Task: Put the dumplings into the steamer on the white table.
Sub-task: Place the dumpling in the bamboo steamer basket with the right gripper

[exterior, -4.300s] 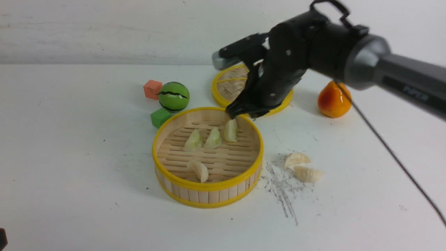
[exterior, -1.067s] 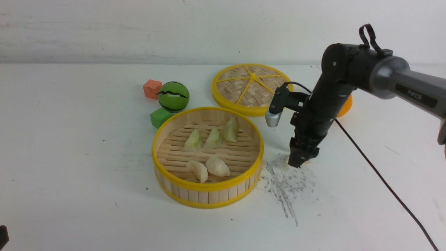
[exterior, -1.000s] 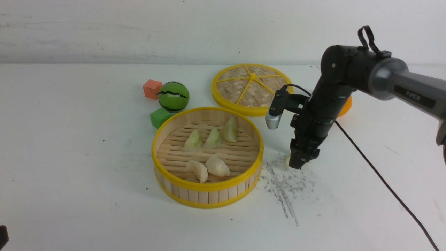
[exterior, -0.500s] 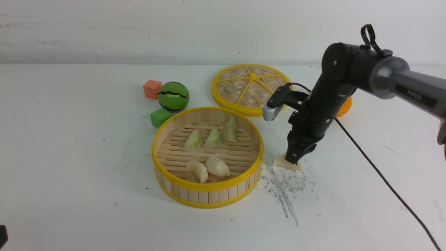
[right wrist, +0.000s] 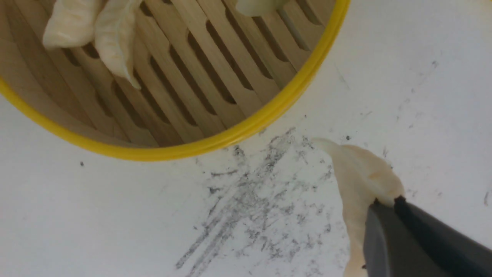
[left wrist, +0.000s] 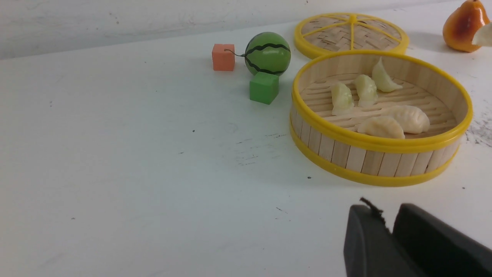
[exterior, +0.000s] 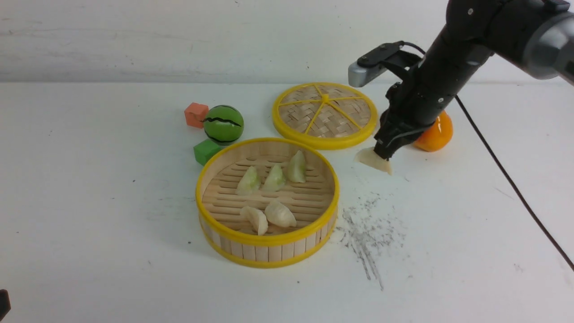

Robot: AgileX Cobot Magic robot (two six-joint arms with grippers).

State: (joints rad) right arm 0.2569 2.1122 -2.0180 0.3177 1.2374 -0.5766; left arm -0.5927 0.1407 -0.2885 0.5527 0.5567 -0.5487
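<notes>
My right gripper (exterior: 385, 154) has risen off the scuffed white table (exterior: 89, 179), jaws clamped on the last cream-white pleated dumpling (exterior: 372, 160), and I should clear the rim of the round yellow-rimmed bamboo steamer (exterior: 268, 251), low to my jaws' left, before letting go.

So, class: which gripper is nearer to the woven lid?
Right. The right gripper, holding a dumpling, hangs just beside the lid; the left gripper sits far off, beyond the steamer.
</notes>
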